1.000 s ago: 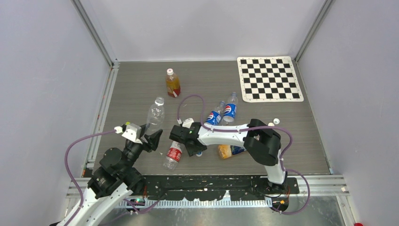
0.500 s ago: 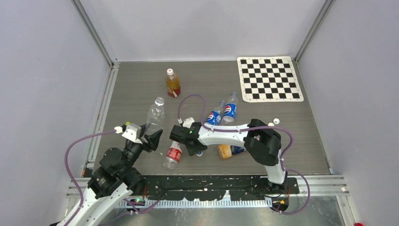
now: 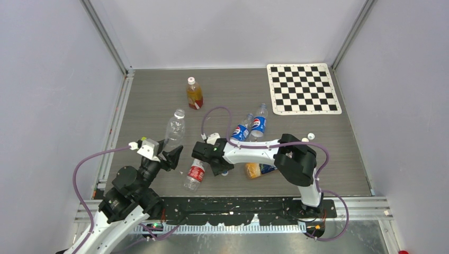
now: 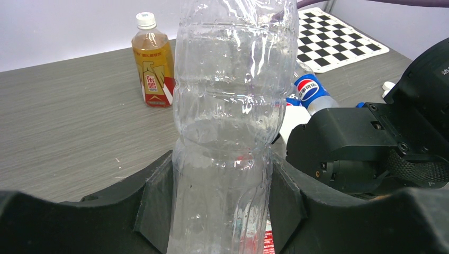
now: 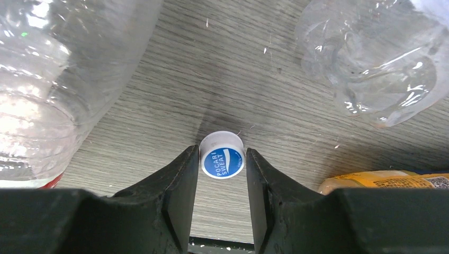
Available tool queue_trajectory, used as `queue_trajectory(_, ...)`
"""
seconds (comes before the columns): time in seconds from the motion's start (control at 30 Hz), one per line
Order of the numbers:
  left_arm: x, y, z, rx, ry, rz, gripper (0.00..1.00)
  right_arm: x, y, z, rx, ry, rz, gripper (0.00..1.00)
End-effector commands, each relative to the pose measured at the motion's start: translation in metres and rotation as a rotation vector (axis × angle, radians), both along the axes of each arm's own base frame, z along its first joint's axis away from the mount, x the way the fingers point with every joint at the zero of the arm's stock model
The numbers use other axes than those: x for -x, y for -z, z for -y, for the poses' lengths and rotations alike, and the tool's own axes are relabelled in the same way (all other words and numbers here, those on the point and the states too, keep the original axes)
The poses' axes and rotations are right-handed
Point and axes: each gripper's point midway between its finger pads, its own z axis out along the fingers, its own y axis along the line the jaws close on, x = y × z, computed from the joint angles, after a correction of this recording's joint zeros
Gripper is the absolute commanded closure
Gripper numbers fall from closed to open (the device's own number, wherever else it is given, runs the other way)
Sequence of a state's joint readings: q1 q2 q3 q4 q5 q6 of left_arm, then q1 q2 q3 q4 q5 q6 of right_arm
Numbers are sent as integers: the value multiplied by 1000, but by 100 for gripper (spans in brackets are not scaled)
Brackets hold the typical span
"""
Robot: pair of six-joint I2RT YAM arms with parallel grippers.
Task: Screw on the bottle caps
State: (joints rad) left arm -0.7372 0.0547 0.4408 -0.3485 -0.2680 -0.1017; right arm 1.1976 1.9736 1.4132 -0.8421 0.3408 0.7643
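A blue-and-white bottle cap [image 5: 222, 161] lies top up on the table, and my right gripper [image 5: 221, 150] is closing on it, fingertips either side of it. In the top view that cap [image 3: 224, 172] shows just beyond the right gripper [image 3: 222, 170], low in the middle. My left gripper [image 4: 221, 159] is shut on the lower body of an upright clear bottle [image 4: 233, 79], which fills the left wrist view. From above, the left gripper [image 3: 173, 154] holds this clear bottle [image 3: 174, 129] at the left. A loose white cap [image 3: 311, 136] lies at the right.
A red-labelled bottle [image 3: 195, 173] lies between the grippers. A yellow-labelled bottle [image 3: 259, 169] lies under the right arm. Two Pepsi bottles [image 3: 249, 128] lie behind it. A capped tea bottle [image 3: 194, 93] stands at the back, and a checkerboard [image 3: 303, 88] is at the back right.
The right gripper has shifted very slightly to the right. Nothing else has visibly moved.
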Motion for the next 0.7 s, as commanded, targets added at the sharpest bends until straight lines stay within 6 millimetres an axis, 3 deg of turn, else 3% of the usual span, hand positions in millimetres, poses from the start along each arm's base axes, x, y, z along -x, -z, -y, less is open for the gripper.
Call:
queue_trajectory(0.0,-1,-15,2,48,5,39,90,-1,-7,-4,-42,23,19,56)
queue_trajectory(0.27,-1,-15,3,47,8,38,90,0,-3,-4,-60,31,-1,64)
queue_trajectory(0.4,-1,-14,4,44,14,38,90,-1,-6,-3,-70,29,3,72)
queue_trajectory(0.53,1,-16,11,37,54,56,90,-3,-23,-5,-118,3,14,84)
queue_trajectory(0.67,5,-17,23,28,124,76,89,-4,-53,-3,-195,-26,21,95)
